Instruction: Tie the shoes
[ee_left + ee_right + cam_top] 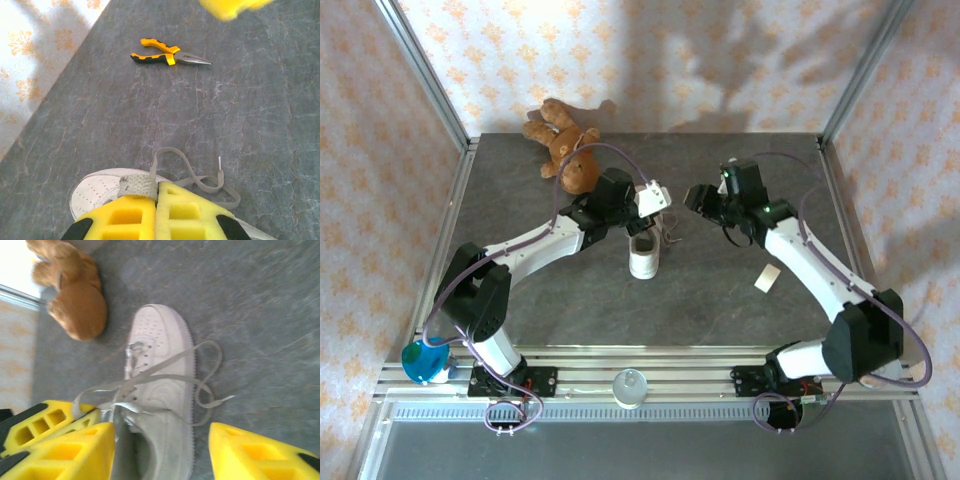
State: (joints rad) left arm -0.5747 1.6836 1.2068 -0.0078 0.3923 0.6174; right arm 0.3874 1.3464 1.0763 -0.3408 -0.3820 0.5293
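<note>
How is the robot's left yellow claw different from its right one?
The left gripper is shut, while the right gripper stands open. The left gripper pinches a white lace of the sneaker; the right gripper holds nothing, with the sneaker showing between its fingers. Both have yellow fingers, and both are close to the sneaker.

The top camera looks steeply down over the whole table (720,300); both wrist cameras hang close above it, sharing the white sneaker (161,375).
</note>
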